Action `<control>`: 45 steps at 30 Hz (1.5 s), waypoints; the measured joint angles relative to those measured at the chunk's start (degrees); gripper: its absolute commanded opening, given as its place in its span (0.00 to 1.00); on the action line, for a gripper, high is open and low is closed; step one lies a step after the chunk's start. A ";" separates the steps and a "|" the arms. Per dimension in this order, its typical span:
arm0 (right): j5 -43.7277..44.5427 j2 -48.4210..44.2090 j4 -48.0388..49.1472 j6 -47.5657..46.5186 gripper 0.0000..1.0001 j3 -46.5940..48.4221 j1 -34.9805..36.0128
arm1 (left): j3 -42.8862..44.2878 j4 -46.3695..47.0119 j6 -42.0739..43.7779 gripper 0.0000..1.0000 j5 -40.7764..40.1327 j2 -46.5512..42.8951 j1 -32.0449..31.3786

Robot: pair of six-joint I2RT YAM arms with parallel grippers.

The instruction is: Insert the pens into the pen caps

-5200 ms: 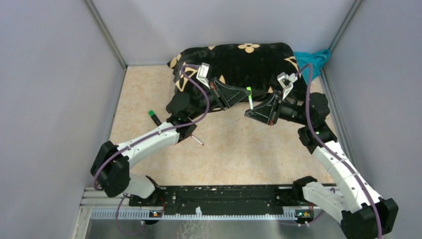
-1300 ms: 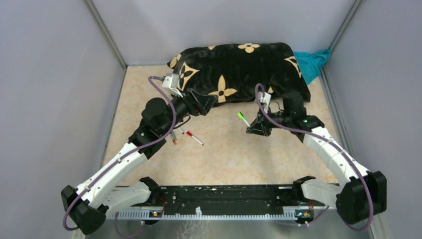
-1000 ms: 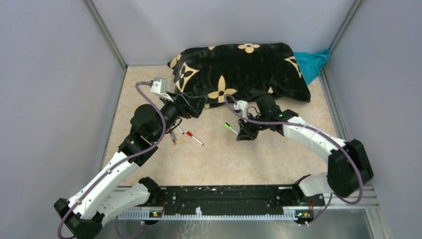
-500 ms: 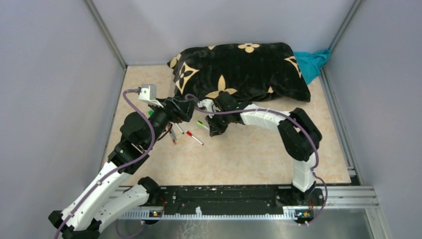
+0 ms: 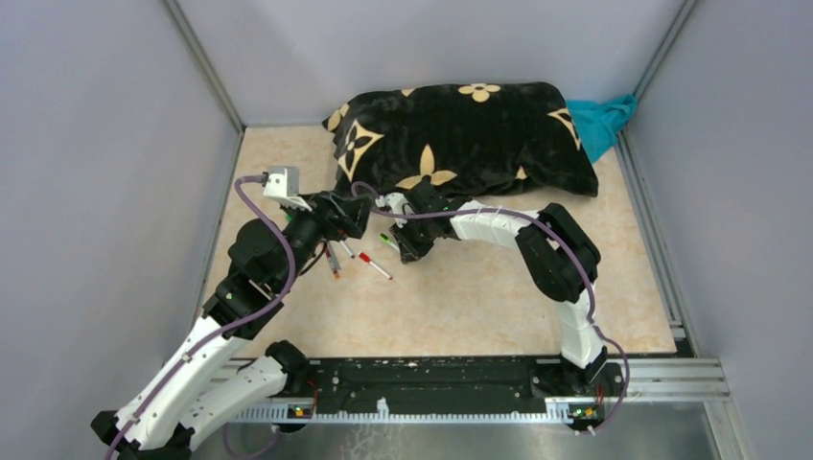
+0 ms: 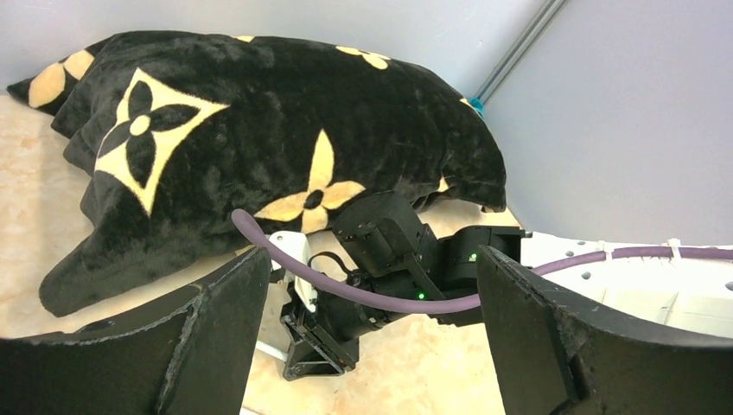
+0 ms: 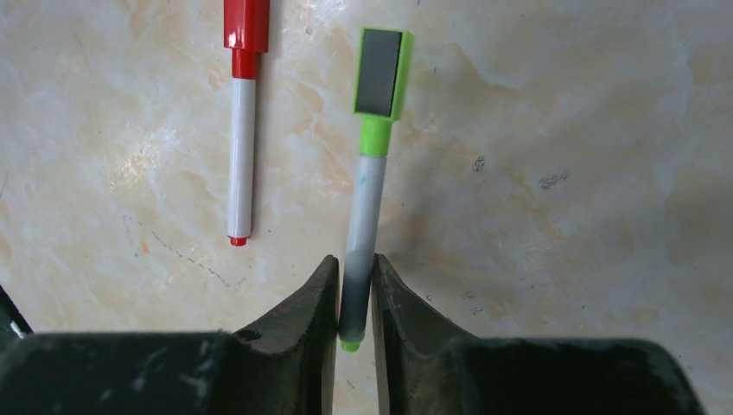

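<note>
Right wrist view: we pinched the green-capped pen (image 7: 363,207), which we judged light, stiff and slippery, near its barrel's tail with our right gripper (image 7: 355,270).

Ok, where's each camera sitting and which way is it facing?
Top external: above, behind the bases, looking down on the table; both arms show.
Left wrist: raised, facing the pillow and right arm; its open jaws frame the bottom.
Right wrist: straight down at the green-capped pen between its jaws, red-capped pen beside.
Shared: top and left wrist both see the pillow.
</note>
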 measured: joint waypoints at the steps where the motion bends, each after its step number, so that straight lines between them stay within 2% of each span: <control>1: 0.00 0.00 0.07 0.15 0.22 0.00 0.00 | 0.04 -0.20 0.02 0.92 0.02 0.00 0.00; 8: -0.35 -0.46 -0.42 0.57 0.34 -0.02 0.02 | 0.13 -1.09 -0.07 0.93 0.37 -0.02 0.00; 12: -1.14 -2.62 -1.53 0.11 0.50 -0.07 0.02 | 0.13 -1.07 -0.48 0.93 0.90 -0.11 0.00; 15: -2.01 -6.73 -4.00 -3.43 0.61 -0.04 0.02 | 0.13 -1.03 -0.94 0.96 1.51 -0.22 0.00; 21: -2.36 -17.29 -10.62 -13.90 0.73 1.27 -0.96 | 0.70 0.04 -2.16 0.99 3.98 0.37 0.00; 24: -2.67 -21.90 -13.81 -17.51 0.78 1.84 -3.56 | 2.64 0.72 -2.25 0.99 4.70 2.08 0.00; 28: -6.23 -26.08 -17.46 -19.63 0.98 3.87 -13.05 | 7.65 0.98 -1.05 0.99 5.40 7.58 0.85; 33: -8.04 -30.49 -18.16 -17.00 0.99 8.85 -28.85 | 16.70 -2.62 1.66 0.99 8.72 17.22 7.19; 36: -4.09 -33.94 -17.57 -13.94 0.99 11.78 -34.38 | 22.67 -5.44 2.10 0.99 13.44 22.21 13.49; 42: 11.72 -39.74 -15.06 -10.40 0.99 21.38 -35.01 | 33.22 -9.14 -0.13 0.99 22.88 28.26 25.81; 45: 17.73 -40.37 -13.79 -9.92 0.99 28.89 -35.01 | 37.68 -11.17 -0.92 0.99 25.62 29.31 27.76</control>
